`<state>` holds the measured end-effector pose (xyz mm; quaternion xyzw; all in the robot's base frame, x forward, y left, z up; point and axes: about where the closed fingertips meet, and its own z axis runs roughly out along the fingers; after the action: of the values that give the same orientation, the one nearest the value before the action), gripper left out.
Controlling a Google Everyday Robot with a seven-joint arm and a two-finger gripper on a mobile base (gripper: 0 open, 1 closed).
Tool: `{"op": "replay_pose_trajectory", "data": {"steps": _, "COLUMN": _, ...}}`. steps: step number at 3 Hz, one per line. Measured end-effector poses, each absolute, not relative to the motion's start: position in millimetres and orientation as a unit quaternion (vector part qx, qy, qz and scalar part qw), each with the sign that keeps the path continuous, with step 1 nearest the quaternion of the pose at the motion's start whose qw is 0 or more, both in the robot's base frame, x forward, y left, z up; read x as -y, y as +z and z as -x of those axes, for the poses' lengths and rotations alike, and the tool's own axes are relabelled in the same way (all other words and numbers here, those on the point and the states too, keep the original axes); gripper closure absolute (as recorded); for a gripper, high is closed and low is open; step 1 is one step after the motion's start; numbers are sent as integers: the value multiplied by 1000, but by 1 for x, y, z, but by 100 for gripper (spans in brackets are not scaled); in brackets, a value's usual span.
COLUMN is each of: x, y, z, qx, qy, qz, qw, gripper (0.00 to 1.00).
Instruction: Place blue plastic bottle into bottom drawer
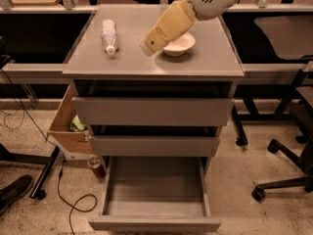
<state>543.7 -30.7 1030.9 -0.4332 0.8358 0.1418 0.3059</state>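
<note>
The end effector (148,45) hung well above the surface (205,65), its tip tilted downward, with the arm reaching in from the upper right of the view. Whether it was open or closed could not be told, and nothing showed in its hold.

The blue plastic bottle (108,35) lay on its side to the left of the end effector, near but apart from it. Its length ran away from the camera and its white cap (111,49) was at the nearer end. The white bowl (178,44) sat just to the right of the end effector, partly hidden behind it. Well below, past the two upper drawers (151,110), the bottom drawer (154,185) stood pulled out with its grey floor showing.

The step in hand looked like the approach to the bottle, so the task seemed barely begun. To do it well, the end effector would need to shift left until it sat over the middle of the bottle's body rather than the cap. The wrist should be turned so that it closes across the bottle's narrow width.

A straight, centred descent mattered, since a round bottle touched off-centre would likely roll across the surface. Thin crinkled plastic would probably give under pressure, so a moderate squeeze should be enough.

After the lift, the path should clear the surface's front edge and the upper drawer fronts. The bottle should then be released low inside the open drawer.
</note>
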Motion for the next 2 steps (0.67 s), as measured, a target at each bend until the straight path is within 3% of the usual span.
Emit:
{"op": "replay_pose_trajectory", "data": {"steps": 1, "x": 19, "y": 1034, "z": -561, "qx": -833, "qy": 150, "qz": 439, "qw": 303, "gripper": 0}}
{"op": "replay_pose_trajectory", "data": {"steps": 2, "x": -1, "y": 1039, "z": -635, "qx": -838, "qy": 144, "qz": 407, "qw": 334, "gripper": 0}}
